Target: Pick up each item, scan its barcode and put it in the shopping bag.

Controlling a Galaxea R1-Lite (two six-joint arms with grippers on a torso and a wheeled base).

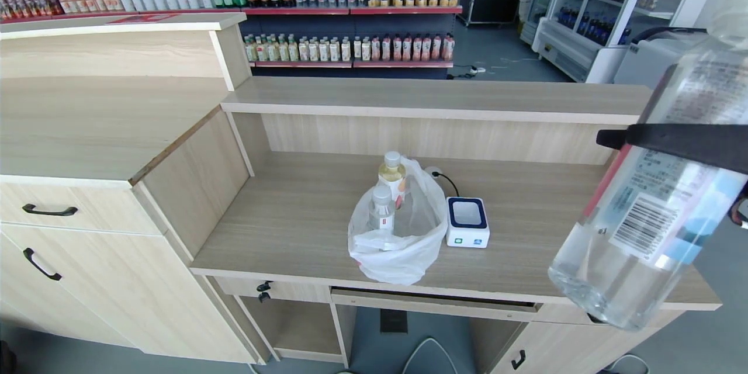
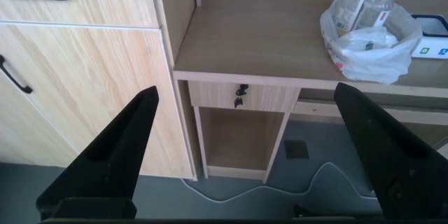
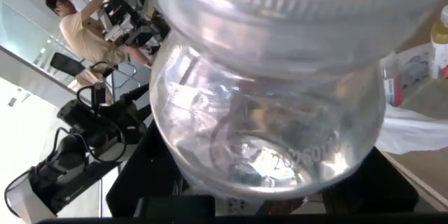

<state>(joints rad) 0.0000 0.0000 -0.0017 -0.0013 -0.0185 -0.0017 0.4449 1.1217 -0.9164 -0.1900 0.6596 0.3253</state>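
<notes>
The right tool [image 1: 672, 141] pinches a bottle [image 1: 643, 234] around its middle, with one flat black finger lying across the front of it. The bottle is clear, thin-walled plastic. It is tilted with its round base down and toward the robot's left, and it is held up off to the right of the scanner [image 1: 467, 222]. Its glossy printed label has a white barcode panel, a blue patch and a red edge stripe. In the right wrist view the bottle's shoulder [image 3: 273, 112] is a clear dome with figures on it, and the neck and ribbed cap are above it.

The scanner is a small white block with rounded corners and a dark blue frame around a pale window. It sits on the matte wood-grain tabletop [image 1: 526, 198], and a black cable [image 1: 447, 180] runs from behind it. Just beside it on the left, the bag [image 1: 403, 245] is thin, crinkled white film, slumped open. Two capped bottles stand upright in it, a yellow drink [image 1: 391, 178] behind and a clear drink [image 1: 381, 210] in front.

The left tool [image 2: 245, 161] hangs low in front of the tabletop, over the grey floor [image 2: 231, 196]. Its two black wedge-shaped fingers [image 2: 105, 161] are spread wide with nothing between them.
</notes>
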